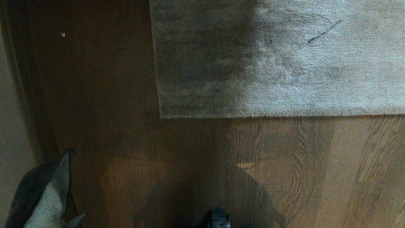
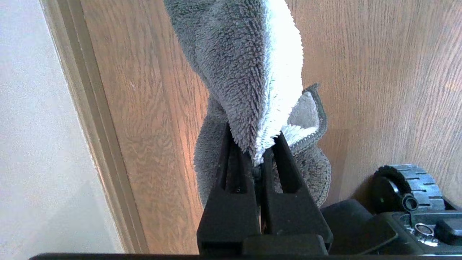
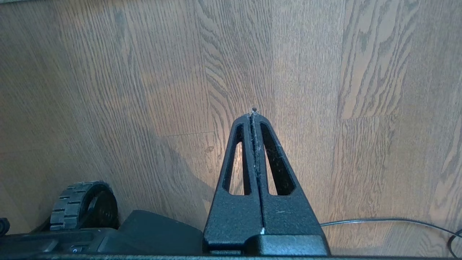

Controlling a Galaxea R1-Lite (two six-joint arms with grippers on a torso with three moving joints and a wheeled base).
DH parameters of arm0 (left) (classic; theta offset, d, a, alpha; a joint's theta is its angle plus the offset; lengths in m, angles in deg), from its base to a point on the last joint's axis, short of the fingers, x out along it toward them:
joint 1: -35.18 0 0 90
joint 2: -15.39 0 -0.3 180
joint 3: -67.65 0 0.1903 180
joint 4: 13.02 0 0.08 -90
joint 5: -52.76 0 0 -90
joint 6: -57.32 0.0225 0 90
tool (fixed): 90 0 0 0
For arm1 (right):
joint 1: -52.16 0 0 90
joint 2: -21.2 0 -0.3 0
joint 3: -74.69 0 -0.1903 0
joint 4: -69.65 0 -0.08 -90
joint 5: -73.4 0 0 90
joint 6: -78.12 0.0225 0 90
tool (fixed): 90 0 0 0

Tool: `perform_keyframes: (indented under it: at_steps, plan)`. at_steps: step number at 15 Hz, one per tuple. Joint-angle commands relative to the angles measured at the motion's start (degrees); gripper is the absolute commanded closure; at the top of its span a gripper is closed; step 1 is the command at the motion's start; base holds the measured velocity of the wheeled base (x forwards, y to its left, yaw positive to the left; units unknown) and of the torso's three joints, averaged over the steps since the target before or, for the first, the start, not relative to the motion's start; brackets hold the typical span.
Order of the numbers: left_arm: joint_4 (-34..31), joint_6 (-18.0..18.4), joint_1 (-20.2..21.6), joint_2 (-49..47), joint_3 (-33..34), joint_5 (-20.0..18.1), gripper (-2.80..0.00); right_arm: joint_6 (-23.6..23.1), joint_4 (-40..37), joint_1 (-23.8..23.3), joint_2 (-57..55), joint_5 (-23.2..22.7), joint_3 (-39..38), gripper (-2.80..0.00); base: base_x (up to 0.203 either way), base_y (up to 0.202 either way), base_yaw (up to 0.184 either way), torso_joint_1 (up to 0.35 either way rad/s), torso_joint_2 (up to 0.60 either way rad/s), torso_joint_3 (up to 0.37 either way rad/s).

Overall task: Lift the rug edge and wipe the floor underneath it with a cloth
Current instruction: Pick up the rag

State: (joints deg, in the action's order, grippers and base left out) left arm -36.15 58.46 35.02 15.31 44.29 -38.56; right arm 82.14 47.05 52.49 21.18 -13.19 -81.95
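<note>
Gripping cloth (image 2: 249,72), left gripper (image 2: 261,151) clamped; right gripper (image 3: 253,113) closed empty above floor (image 3: 144,90).

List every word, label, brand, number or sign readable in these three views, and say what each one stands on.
None: no readable text in any view.
The rug, the floor, the cloth clamped in the left gripper, and the shut, empty right gripper carry no print.
The robot base shows small round marks, too small to read as characters.
</note>
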Motion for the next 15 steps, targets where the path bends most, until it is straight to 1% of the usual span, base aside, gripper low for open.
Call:
perform_keyframes:
  at_steps: [1, 15]
  plan:
    - [0.0, -0.2, 0.0, 0.1, 0.0, 0.0, 0.00, 0.0, 0.0, 0.0, 0.0, 0.0, 0.0, 0.00, 0.000, 0.000, 0.000, 0.000, 0.00, 0.000]
    - [0.0, -0.3, 0.0, 0.1, 0.0, 0.0, 0.00, 0.0, 0.0, 0.0, -0.1, 0.0, 0.0, 0.00, 0.000, 0.000, 0.000, 0.000, 0.00, 0.000]
